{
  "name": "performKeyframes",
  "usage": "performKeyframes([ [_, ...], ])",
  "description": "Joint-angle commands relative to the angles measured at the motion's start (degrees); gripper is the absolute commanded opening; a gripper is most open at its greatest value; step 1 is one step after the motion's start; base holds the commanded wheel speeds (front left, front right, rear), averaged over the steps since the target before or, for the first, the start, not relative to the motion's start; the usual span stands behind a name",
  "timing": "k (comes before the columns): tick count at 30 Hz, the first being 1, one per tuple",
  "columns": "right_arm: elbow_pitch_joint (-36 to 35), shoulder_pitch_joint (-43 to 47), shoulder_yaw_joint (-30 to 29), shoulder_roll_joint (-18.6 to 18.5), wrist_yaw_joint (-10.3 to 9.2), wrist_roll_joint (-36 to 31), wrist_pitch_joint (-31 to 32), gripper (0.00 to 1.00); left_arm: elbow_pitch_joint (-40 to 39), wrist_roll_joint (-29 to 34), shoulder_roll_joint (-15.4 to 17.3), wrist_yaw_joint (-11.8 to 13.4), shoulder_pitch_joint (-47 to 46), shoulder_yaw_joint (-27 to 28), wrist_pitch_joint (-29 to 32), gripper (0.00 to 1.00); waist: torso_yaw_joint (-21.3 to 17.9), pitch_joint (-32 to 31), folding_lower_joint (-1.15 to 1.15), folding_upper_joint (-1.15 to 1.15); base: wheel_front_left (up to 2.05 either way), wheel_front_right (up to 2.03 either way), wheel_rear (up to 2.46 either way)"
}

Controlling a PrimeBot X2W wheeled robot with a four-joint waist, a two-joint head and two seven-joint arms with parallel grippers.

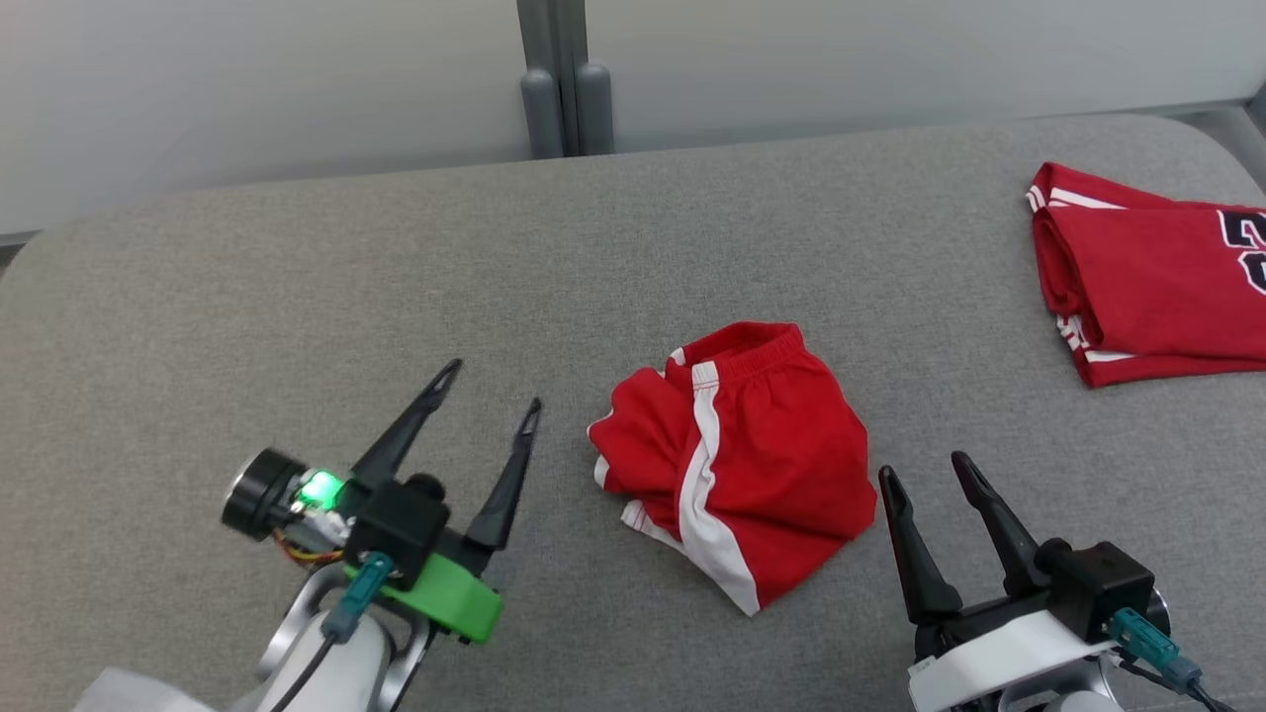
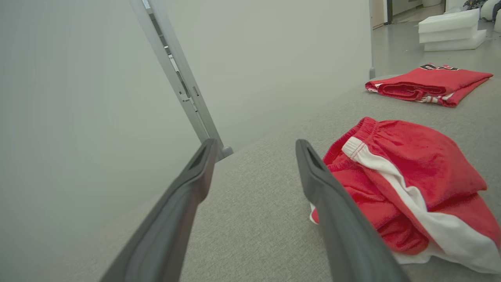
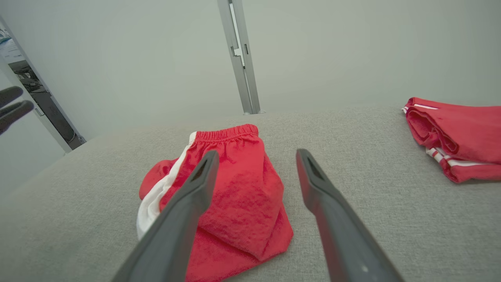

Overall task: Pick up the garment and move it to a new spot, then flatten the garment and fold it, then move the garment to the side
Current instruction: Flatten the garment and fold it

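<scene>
The garment [image 1: 737, 455] is a pair of red shorts with a white side stripe, lying crumpled in the middle of the grey padded table [image 1: 297, 297]. In the left wrist view the garment [image 2: 411, 176] lies just right of the fingers; in the right wrist view the garment [image 3: 231, 192] sits ahead and left, partly behind the left finger. My left gripper [image 1: 493, 388] hovers open to the left of the shorts, holding nothing. My right gripper [image 1: 926, 473] stands open at their lower right, also holding nothing.
A folded red jersey [image 1: 1147, 272] with white trim and dark lettering lies at the table's far right; the same jersey [image 2: 428, 84] [image 3: 458, 137] appears in both wrist views. A grey post [image 1: 564, 89] and pale wall stand behind the table. White foam blocks [image 2: 450, 29] sit on the floor beyond.
</scene>
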Motion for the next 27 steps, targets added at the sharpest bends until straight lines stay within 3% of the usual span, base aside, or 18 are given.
performKeyframes([
  [1,-0.25,-1.09,0.05,-0.24,-0.10,-0.33,0.01,1.00,1.30,-1.30,0.98,-0.23,-3.12,-3.19,0.00,1.00,-2.10,4.01,0.00,0.00,0.00,0.00,0.00],
  [9,-0.73,-4.40,0.72,-0.10,-0.10,-0.58,0.01,1.00,11.86,-9.96,4.88,-0.23,-20.98,-25.72,1.01,1.00,-4.80,9.44,0.00,0.00,0.00,0.00,0.00],
  [13,-0.86,-5.67,0.96,0.05,-0.10,-0.58,0.01,1.00,15.22,-14.26,5.80,-0.23,-27.96,-33.56,1.95,1.00,-6.00,11.16,0.00,0.00,0.00,0.00,0.00],
  [27,-0.98,-7.19,1.34,0.73,-0.10,-0.65,0.01,1.00,21.12,-26.60,7.93,-0.18,-40.31,-50.29,4.70,1.00,-8.49,13.79,0.00,0.00,0.00,0.00,0.00],
])
